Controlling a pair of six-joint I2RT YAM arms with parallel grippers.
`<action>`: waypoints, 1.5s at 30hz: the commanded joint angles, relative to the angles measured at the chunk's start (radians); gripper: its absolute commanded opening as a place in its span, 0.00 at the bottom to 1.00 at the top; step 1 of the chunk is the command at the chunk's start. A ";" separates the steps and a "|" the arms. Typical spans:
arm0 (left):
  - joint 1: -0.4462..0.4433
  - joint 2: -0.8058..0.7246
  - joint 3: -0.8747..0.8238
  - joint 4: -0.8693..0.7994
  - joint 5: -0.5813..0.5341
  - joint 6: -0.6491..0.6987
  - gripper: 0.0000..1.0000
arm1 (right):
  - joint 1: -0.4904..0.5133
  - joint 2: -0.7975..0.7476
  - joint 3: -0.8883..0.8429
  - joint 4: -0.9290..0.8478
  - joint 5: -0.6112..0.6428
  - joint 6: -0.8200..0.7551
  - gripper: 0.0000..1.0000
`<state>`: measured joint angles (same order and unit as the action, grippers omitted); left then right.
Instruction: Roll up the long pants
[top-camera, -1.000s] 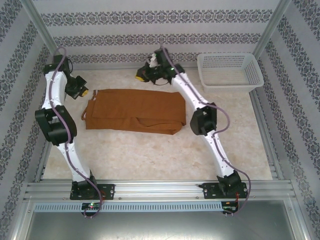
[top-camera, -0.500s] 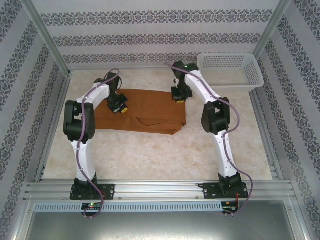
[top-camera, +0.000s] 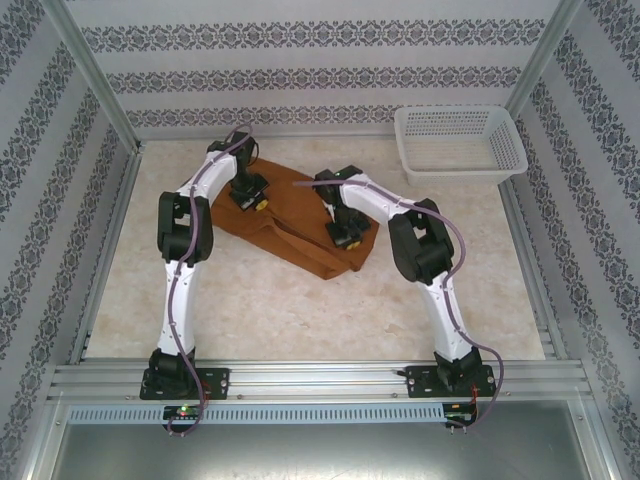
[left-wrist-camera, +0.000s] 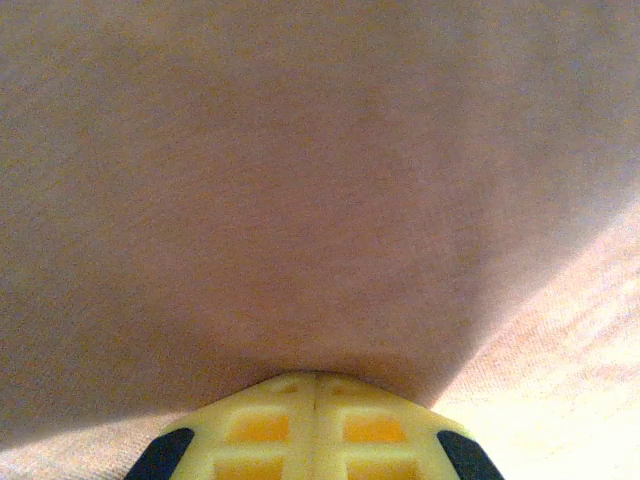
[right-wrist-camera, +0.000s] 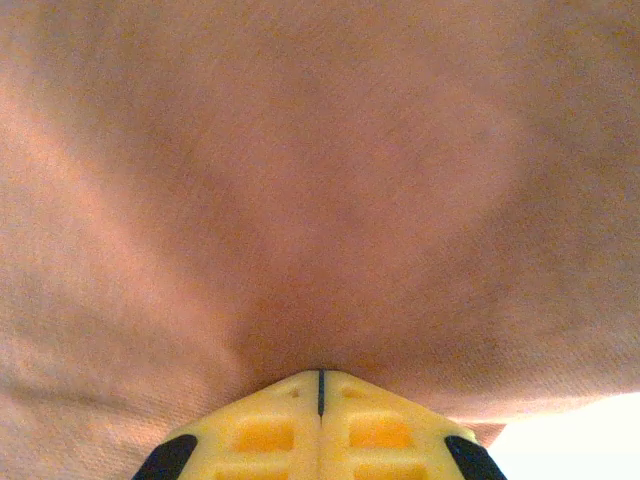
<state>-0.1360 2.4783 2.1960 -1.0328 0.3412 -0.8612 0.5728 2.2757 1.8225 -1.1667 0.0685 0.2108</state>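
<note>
Nothing readable here

No words, numbers, logos or labels that I can make out. The closest thing to a marking is the repeating dark ornamental banding on the walls (top-camera: 300, 40), and that's just decoration, not lettering.

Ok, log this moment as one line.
left gripper: shut on long pants, far-left end | right gripper: shut on long pants, right edge | long pants: skewed on table, not yet rolled
</note>
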 joint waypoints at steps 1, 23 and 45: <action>-0.001 0.096 0.105 -0.049 -0.060 0.037 0.00 | 0.066 -0.082 -0.172 0.012 -0.029 0.033 0.00; -0.002 -0.017 0.055 -0.037 -0.060 0.053 0.00 | 0.146 -0.163 -0.193 0.079 -0.095 0.106 0.03; 0.022 -0.030 0.194 -0.066 -0.189 0.152 0.00 | -0.207 -0.853 -0.989 0.829 -0.555 0.703 0.89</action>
<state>-0.1223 2.3951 2.2868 -1.0142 0.1707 -0.7586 0.4187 1.4956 0.9649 -0.5552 -0.4038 0.7124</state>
